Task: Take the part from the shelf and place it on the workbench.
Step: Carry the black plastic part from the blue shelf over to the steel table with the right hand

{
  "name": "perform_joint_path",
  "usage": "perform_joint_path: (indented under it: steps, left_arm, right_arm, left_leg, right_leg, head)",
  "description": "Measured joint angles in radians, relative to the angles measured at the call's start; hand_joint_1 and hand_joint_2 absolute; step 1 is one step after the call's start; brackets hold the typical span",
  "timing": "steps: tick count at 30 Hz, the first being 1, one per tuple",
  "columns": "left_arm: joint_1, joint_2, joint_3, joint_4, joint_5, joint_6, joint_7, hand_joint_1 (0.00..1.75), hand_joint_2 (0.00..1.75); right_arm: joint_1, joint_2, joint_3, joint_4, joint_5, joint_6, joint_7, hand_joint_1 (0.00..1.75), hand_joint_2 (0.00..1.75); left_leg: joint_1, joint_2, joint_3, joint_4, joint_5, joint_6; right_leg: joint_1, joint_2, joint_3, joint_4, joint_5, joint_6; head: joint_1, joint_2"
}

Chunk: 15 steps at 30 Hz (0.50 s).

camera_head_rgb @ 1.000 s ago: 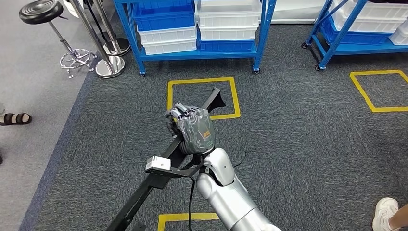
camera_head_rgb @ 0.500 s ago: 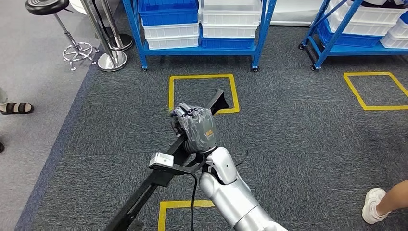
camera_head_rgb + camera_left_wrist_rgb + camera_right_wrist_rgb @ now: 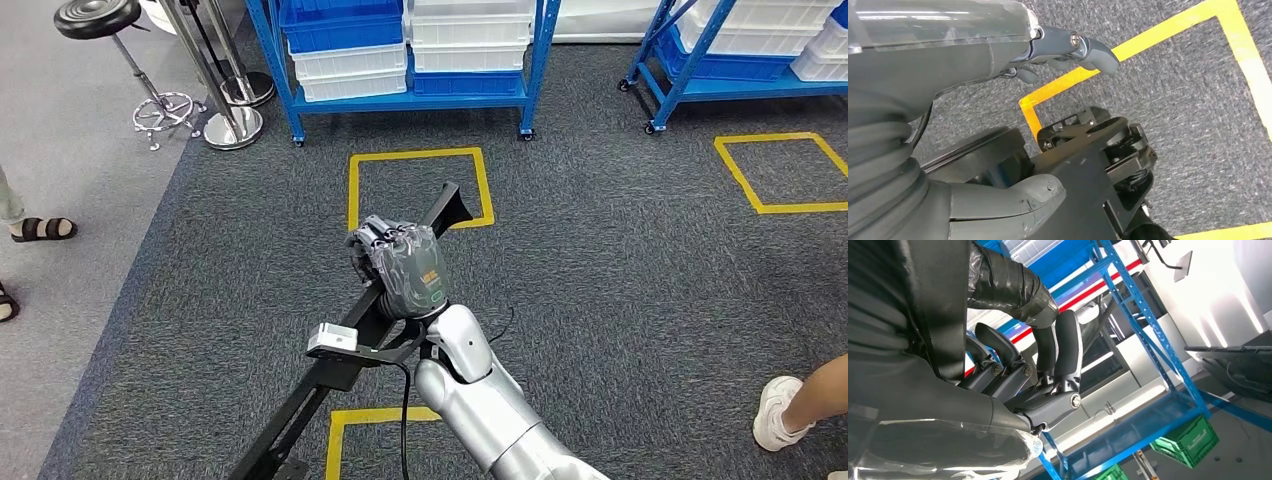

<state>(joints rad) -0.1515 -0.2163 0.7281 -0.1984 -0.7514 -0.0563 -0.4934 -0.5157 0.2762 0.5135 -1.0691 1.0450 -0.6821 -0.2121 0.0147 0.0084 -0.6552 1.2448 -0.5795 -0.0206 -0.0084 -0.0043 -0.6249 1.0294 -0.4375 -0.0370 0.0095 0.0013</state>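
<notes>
Fingers of the right hand wrap the long black metal bar; left hand loose, holding nothing.

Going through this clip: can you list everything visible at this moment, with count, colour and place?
black part: one, long black bar, held above the carpet, centre
shelf racks: two, blue, at the far edge
bins: several, blue and white, on the racks
tape squares: three, yellow, on the grey carpet
stool: one, black seat, chrome base, far left
chrome posts: two, beside the stool
people's feet: sandal at the left edge, white shoe at the right edge
right hand: grey, grips the black part
left hand: grey, holds nothing, above the carpet
</notes>
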Motion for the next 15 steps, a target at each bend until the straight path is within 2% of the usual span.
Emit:
perform_joint_path:
  steps: [2,3,4,6,7,8,9,10,12,13,14,15]
  left_arm:
    - [-0.001,0.0,0.0,0.0,0.0,-0.001,-0.005,0.0,1.75]
    - [-0.002,0.0,0.0,0.0,-0.001,-0.002,-0.008,0.0,1.75]
    - [-0.003,0.0,0.0,0.0,-0.001,-0.003,-0.011,0.0,1.75]
    - [-0.003,0.0,-0.001,0.0,-0.002,-0.003,-0.015,0.0,1.75]
    - [-0.003,0.0,-0.001,0.0,-0.003,-0.003,-0.016,0.0,1.75]
    - [-0.003,0.0,-0.001,0.0,-0.003,-0.003,-0.017,0.0,1.75]
    - [-0.004,-0.001,-0.001,0.0,-0.004,-0.003,-0.018,0.0,1.75]
    - [-0.004,-0.001,-0.001,0.0,-0.005,-0.003,-0.019,0.0,1.75]
    - [-0.004,-0.001,-0.001,0.0,-0.007,-0.003,-0.023,0.0,1.75]
    - [-0.003,-0.001,-0.001,0.0,-0.008,-0.005,-0.027,0.0,1.75]
    - [-0.003,-0.001,-0.001,0.0,-0.009,-0.009,-0.033,0.0,1.75]
    - [-0.002,-0.001,-0.001,0.0,-0.01,-0.015,-0.041,0.0,1.75]
  right_arm:
    - [-0.001,0.0,0.001,0.0,0.0,0.0,0.0,1.75,1.75]
    - [-0.002,0.0,0.002,0.0,0.001,0.0,0.0,1.75,1.75]
    - [-0.003,0.0,0.002,0.0,0.002,0.0,0.0,1.75,1.75]
    - [-0.004,0.0,0.004,0.0,0.002,0.0,0.0,1.75,1.75]
    - [-0.005,0.0,0.004,-0.001,0.001,0.0,-0.001,1.75,1.75]
    - [-0.005,-0.001,0.004,-0.001,-0.003,0.0,-0.002,1.75,1.75]
    - [-0.006,-0.001,0.005,-0.001,-0.008,0.0,-0.002,1.75,1.75]
    - [-0.006,-0.003,0.005,-0.001,-0.014,0.0,-0.003,1.75,1.75]
    - [-0.005,-0.008,0.006,-0.001,-0.022,0.0,-0.004,1.75,1.75]
    - [-0.004,-0.011,0.006,-0.001,-0.023,0.0,-0.004,1.75,1.75]
    - [-0.003,-0.014,0.006,-0.001,-0.025,0.0,-0.004,1.75,1.75]
    - [-0.002,-0.016,0.006,-0.001,-0.026,0.0,-0.005,1.75,1.75]
  left_leg:
    - [0.0,0.0,0.077,-0.139,0.059,0.007]
    - [-0.003,0.0,0.106,-0.196,0.076,0.012]
    - [-0.005,-0.001,0.121,-0.23,0.083,0.017]
    - [-0.011,-0.002,0.121,-0.243,0.087,0.026]
    - [-0.008,-0.002,0.12,-0.246,0.093,0.033]
    - [-0.006,-0.001,0.12,-0.251,0.099,0.04]
    - [-0.003,0.0,0.119,-0.256,0.106,0.048]
    - [-0.001,0.002,0.118,-0.259,0.112,0.054]
    - [-0.002,0.003,0.108,-0.258,0.118,0.06]
    - [-0.003,0.003,0.103,-0.256,0.119,0.061]
    - [-0.003,0.002,0.1,-0.254,0.118,0.061]
    - [-0.003,0.001,0.098,-0.253,0.116,0.061]
  right_leg:
    - [0.0,0.0,-0.003,0.003,0.003,0.004]
    - [0.001,0.0,-0.004,0.004,0.005,0.008]
    - [0.002,0.0,-0.006,0.004,0.008,0.013]
    - [0.003,0.0,-0.009,0.002,0.016,0.026]
    - [0.003,0.0,-0.011,0.001,0.018,0.033]
    - [0.003,0.0,-0.014,0.006,0.012,0.038]
    - [0.003,0.001,-0.023,0.026,-0.006,0.043]
    - [0.003,0.002,-0.042,0.07,-0.037,0.047]
    - [0.002,0.003,-0.097,0.201,-0.109,0.052]
    - [0.001,0.003,-0.119,0.256,-0.13,0.054]
    - [0.001,0.003,-0.125,0.278,-0.131,0.055]
    - [0.001,0.003,-0.112,0.261,-0.114,0.054]
  head:
    - [0.0,0.0]
    - [0.0,0.0]
    - [0.0,0.0]
    - [0.0,0.0]
    - [0.0,0.0]
    - [0.0,0.0]
    - [0.0,0.0]
    - [0.0,0.0]
    - [0.0,0.0]
    - [0.0,0.0]
    - [0.0,0.0]
    - [0.0,0.0]
